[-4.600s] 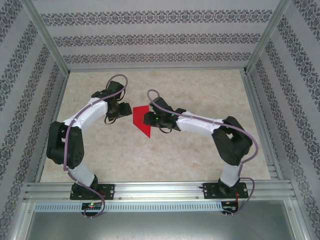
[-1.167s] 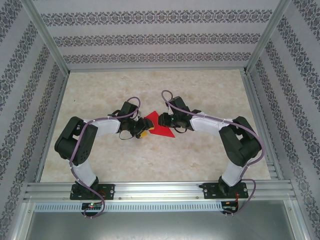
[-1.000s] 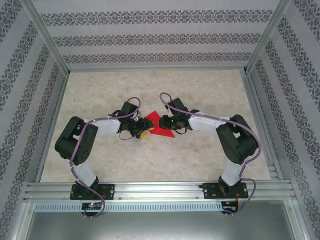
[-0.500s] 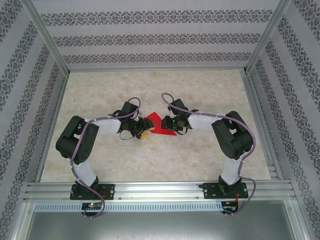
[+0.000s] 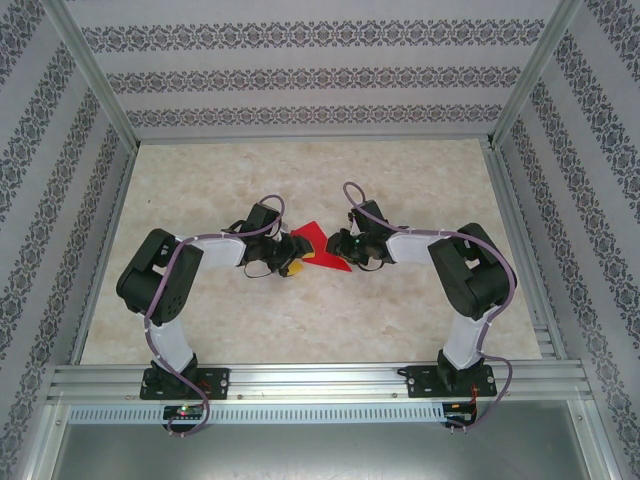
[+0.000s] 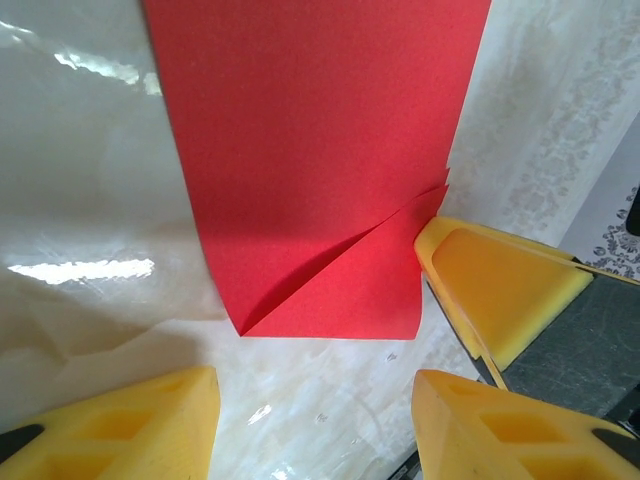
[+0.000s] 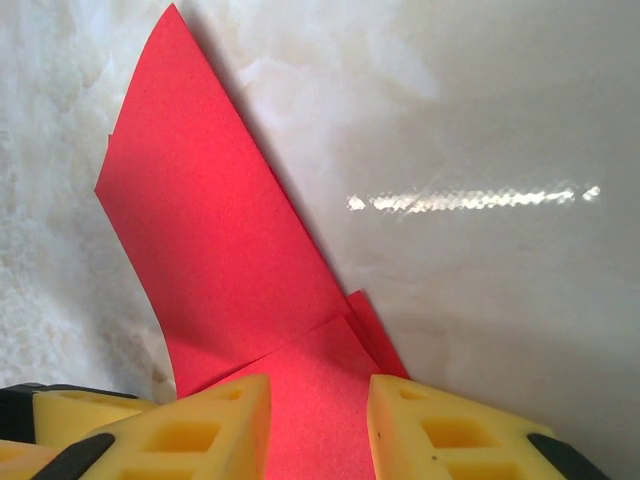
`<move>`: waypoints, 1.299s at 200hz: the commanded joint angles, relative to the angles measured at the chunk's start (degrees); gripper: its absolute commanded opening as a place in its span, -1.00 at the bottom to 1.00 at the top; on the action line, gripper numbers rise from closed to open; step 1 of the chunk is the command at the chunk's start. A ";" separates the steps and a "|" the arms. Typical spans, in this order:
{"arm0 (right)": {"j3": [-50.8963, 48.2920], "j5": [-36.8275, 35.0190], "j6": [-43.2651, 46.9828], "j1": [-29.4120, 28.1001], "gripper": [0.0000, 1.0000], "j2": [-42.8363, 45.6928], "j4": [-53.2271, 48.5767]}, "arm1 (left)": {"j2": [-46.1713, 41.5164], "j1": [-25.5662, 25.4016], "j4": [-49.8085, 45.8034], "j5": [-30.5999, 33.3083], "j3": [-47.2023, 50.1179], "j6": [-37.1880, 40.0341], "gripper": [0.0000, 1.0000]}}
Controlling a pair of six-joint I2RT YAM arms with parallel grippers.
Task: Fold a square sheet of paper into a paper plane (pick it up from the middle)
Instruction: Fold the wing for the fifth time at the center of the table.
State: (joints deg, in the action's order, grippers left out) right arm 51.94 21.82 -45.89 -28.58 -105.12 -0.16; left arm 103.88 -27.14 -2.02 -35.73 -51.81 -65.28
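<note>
The red paper [image 5: 320, 252] lies flat on the table between my two grippers, folded into a creased shape with a triangular flap [image 6: 345, 285] at its near corner. My left gripper [image 5: 287, 263] stands open just short of that corner, its yellow fingers [image 6: 115, 425] apart with bare table between them [image 6: 315, 430]. My right gripper [image 5: 340, 248] is open at the paper's other end, low over it. The red paper [image 7: 230, 250] runs under and between the right gripper's pads [image 7: 175, 430]. One of those right pads [image 6: 500, 285] touches the paper's edge in the left wrist view.
The pale marbled table [image 5: 400, 180] is walled by patterned panels [image 5: 300, 70] behind and on both sides. An aluminium rail [image 5: 320, 380] runs along the near edge, where both arm bases are bolted.
Since 4.6 s ago both arms have come in low around the paper, which now lies turned and lower. Over the last second the right wrist shifted slightly right; the left arm hardly moved.
</note>
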 commanded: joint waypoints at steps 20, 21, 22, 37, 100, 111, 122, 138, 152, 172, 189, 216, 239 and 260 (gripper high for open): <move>-3.13 -0.12 -4.22 0.94 -0.34 0.31 -0.94 | 1.93 -0.92 4.18 -0.83 -1.24 -2.58 0.07; -3.19 -0.12 -4.26 0.92 -0.34 0.33 -0.96 | 1.94 -0.91 4.20 -0.83 -1.30 -2.58 0.07; -3.27 -0.12 -4.23 0.90 -0.34 0.34 -1.01 | 1.94 -0.95 4.25 -0.79 -1.33 -2.58 0.07; -3.52 0.20 -4.56 1.04 -0.34 0.36 -0.67 | 2.49 -0.90 4.27 -0.75 -1.78 -2.71 0.05; -4.14 0.90 -4.73 1.34 -0.33 0.53 -0.35 | 3.64 -1.03 4.69 -0.81 -3.53 -2.70 -0.08; -4.24 1.02 -4.66 1.32 -0.33 0.53 -0.19 | 3.84 -1.00 4.62 -0.79 -3.94 -2.51 -0.11; -4.44 1.22 -4.64 1.42 -0.33 0.58 0.06 | 4.14 -0.99 4.60 -0.79 -4.29 -2.45 -0.13; -4.81 1.73 -4.65 1.53 -0.32 0.91 0.97 | 4.66 -0.99 4.87 -1.00 -4.69 -2.31 -0.18; -5.20 2.06 -4.41 1.58 -0.30 1.38 1.69 | 4.85 -1.05 5.21 -1.10 -5.00 -2.18 -0.20; -5.35 2.43 -3.54 1.62 -0.27 2.11 2.32 | 5.18 -1.06 5.42 -1.17 -5.56 -1.88 -0.23; -5.22 2.68 -2.35 1.56 -0.24 2.68 2.27 | 5.20 -1.06 6.12 -1.27 -5.77 -1.88 -0.28; -5.28 2.56 1.17 1.51 -0.18 3.98 2.56 | 5.36 -1.04 6.22 -1.53 -6.17 -1.89 -0.44; -5.07 1.67 5.43 1.42 -0.06 5.78 2.58 | 5.36 -1.18 5.98 -1.69 -6.07 -1.83 -0.64; -5.23 -0.23 9.79 1.29 0.11 8.68 2.69 | 4.95 -1.37 4.86 -1.84 -6.35 -1.76 -0.84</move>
State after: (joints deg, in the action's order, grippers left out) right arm 47.44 23.92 -42.87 -27.59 -100.62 2.81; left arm 108.38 -27.57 1.91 -36.82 -56.66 -67.75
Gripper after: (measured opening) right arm 0.521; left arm 0.118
